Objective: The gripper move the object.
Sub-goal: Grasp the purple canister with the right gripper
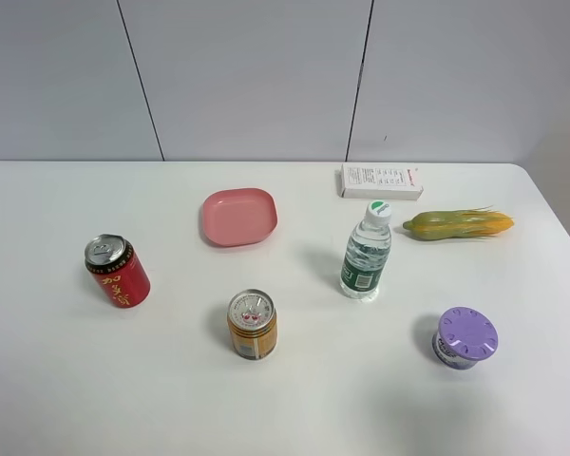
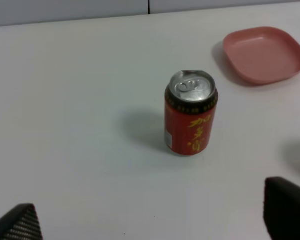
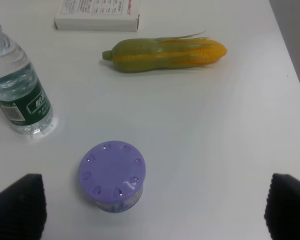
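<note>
right gripper [image 3: 152, 202] spread wide, only fingertips [image 3: 20, 205] showing, cut off at frame edge, lilac-lidded tub [image 3: 112, 175] ungrasped, left gripper [image 2: 150, 220] likewise

light bright, even | shadows soft, faint beside items | wrist views slightly blurred

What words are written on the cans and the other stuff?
"加多宝": gold characters down the red can.
Gold can: print too small to read.
Water bottle: green label blurred.
White box: printed lines too small.
Purple tub: side print unreadable.
</note>
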Controlling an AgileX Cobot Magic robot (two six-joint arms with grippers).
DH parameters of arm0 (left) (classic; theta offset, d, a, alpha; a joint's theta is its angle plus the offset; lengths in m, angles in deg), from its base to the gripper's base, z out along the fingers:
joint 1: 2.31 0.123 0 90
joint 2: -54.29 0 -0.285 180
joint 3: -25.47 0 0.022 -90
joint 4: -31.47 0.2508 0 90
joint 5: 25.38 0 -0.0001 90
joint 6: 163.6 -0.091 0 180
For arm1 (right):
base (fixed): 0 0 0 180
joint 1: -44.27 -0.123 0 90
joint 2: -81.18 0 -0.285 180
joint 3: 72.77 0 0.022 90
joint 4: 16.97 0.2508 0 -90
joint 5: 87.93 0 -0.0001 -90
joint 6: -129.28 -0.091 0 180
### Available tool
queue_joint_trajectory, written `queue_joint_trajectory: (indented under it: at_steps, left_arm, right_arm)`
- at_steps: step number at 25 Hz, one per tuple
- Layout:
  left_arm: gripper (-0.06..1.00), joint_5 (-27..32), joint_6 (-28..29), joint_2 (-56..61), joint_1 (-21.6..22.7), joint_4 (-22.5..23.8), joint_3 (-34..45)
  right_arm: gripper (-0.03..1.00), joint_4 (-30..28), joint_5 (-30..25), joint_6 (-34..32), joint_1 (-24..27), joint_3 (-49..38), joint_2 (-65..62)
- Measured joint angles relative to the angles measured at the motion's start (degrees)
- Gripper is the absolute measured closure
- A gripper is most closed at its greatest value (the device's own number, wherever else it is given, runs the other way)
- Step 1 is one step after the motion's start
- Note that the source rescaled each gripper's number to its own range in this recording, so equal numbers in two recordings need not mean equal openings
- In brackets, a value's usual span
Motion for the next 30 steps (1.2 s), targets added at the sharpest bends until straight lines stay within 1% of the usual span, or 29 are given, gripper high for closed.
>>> queue_joint_trajectory:
  at_steps: [1,19,22,25,28,30]
  left_arm:
    - [-0.06,0.0,0.0,0.0,0.0,0.0,0.0]
    - [-0.06,0.0,0.0,0.0,0.0,0.0,0.0]
    - [-0.06,0.0,0.0,0.0,0.0,0.0,0.0]
    - [-0.06,0.0,0.0,0.0,0.0,0.0,0.0]
    - [-0.06,0.0,0.0,0.0,0.0,0.0,0.0]
    - [-0.06,0.0,0.0,0.0,0.0,0.0,0.0]
  right_arm:
    - [0.05,0.0,0.0,0.0,0.0,0.0,0.0]
    - [0.05,0.0,0.0,0.0,0.0,0.0,0.11]
    - [0.05,0.0,-0.37,0.0,0.0,0.34,4.01]
    - [0.05,-0.04,-1.53,0.0,0.0,3.71,11.0]
    - [0.05,-0.06,-1.76,0.0,0.0,10.08,18.89]
    - [0.05,-0.06,-3.0,0.0,0.0,15.68,24.2]
